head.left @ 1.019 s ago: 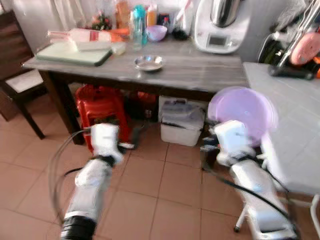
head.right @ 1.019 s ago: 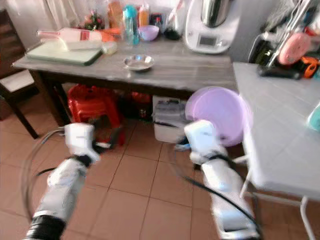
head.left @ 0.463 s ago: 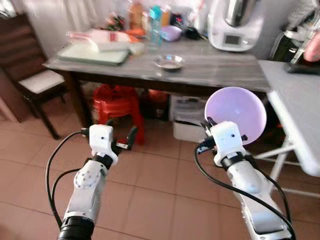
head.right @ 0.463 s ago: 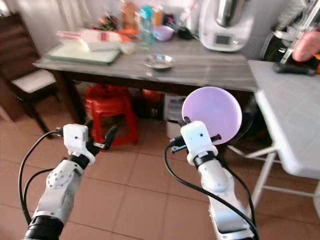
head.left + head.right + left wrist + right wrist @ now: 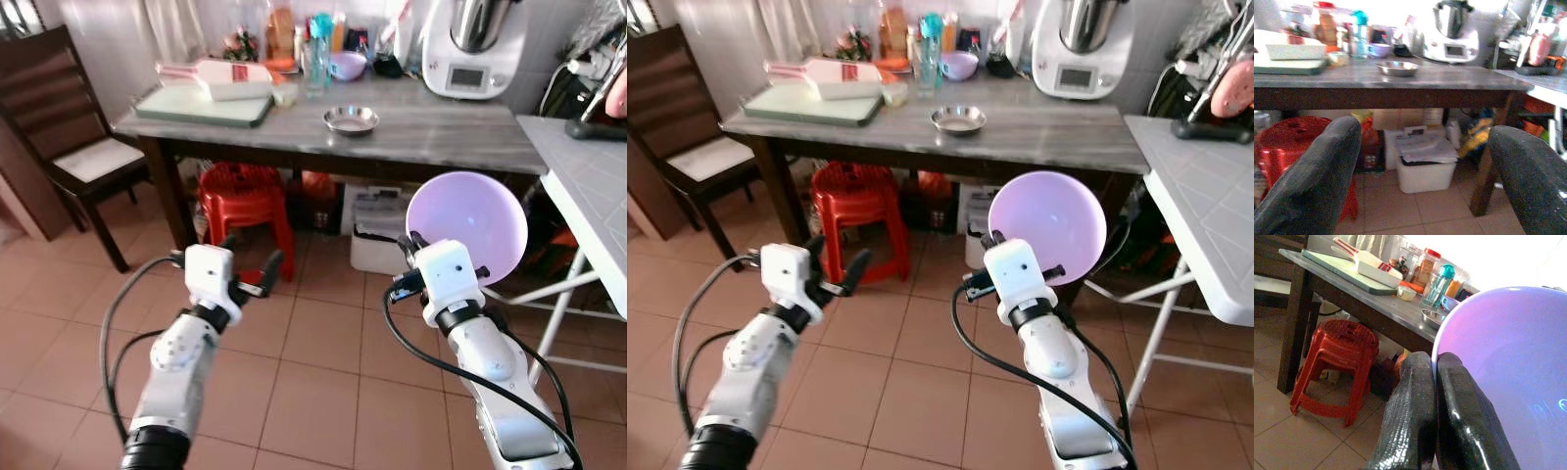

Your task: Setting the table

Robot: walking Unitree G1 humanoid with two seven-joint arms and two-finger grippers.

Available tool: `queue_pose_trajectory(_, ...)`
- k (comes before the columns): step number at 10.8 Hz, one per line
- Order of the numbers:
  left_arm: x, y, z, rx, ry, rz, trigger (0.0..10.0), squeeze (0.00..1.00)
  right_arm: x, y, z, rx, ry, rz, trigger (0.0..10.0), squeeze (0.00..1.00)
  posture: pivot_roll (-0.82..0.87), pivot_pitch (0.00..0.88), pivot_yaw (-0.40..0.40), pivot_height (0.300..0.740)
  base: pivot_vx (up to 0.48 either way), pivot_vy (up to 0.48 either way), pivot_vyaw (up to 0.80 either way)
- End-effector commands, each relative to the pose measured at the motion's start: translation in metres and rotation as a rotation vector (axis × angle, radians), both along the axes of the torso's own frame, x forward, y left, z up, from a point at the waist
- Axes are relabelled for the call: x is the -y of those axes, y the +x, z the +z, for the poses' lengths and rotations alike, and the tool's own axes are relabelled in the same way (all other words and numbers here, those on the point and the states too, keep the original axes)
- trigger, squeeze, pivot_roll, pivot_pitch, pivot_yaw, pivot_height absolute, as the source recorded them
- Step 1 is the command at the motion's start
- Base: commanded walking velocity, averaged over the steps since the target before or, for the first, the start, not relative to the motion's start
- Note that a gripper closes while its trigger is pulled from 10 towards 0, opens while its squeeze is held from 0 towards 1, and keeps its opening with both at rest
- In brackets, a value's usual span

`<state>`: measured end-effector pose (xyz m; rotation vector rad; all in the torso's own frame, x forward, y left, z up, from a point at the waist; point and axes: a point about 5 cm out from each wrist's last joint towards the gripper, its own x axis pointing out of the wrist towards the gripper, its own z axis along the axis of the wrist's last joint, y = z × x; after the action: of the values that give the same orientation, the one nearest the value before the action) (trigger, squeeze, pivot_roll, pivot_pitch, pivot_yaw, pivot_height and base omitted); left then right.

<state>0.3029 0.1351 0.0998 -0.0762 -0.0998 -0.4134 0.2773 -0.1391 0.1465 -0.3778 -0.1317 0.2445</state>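
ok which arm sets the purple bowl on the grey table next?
Right. The right gripper is already shut on the rim of the purple bowl, held up facing the grey table. The left gripper is open, empty and just above table height.

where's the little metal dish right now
The metal dish sits on the grey table, near its front edge, in front of the blue bottle and left of the white kitchen machine.

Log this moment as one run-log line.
right gripper: shut on purple bowl rim | left gripper: open, empty | wooden table: ahead, not reached
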Motion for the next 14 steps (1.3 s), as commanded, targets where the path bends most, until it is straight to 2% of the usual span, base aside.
queue_pose_trajectory(1, 0.003, 0.001, 0.005, 0.014, -0.003, -0.019, 10.0, 0.0, 0.001, 0.001, 0.007, 0.028, -0.011, 0.006, 10.0, 0.0, 0.02, 0.0, 0.003, 0.74, 0.0, 0.0, 0.0)
queue_pose_trajectory(6, 0.004, 0.002, 0.005, 0.009, -0.005, -0.033, 10.0, 0.0, -0.002, 0.002, 0.007, 0.033, -0.01, 0.013, 10.0, 0.0, 0.02, 0.0, 0.007, 0.74, 0.251, 0.0, 0.0)
queue_pose_trajectory(10, 0.009, 0.001, 0.005, 0.008, -0.014, -0.047, 10.0, 0.0, -0.003, 0.002, 0.006, 0.032, -0.011, 0.02, 10.0, 0.0, 0.02, 0.0, 0.007, 0.74, 0.31, 0.0, 0.43)
queue_pose_trajectory(14, 0.013, 0.0, 0.004, 0.004, -0.022, -0.057, 10.0, 0.0, -0.004, 0.001, 0.006, 0.03, -0.011, 0.026, 10.0, 0.0, 0.02, 0.0, 0.002, 0.74, 0.327, 0.0, 0.0)
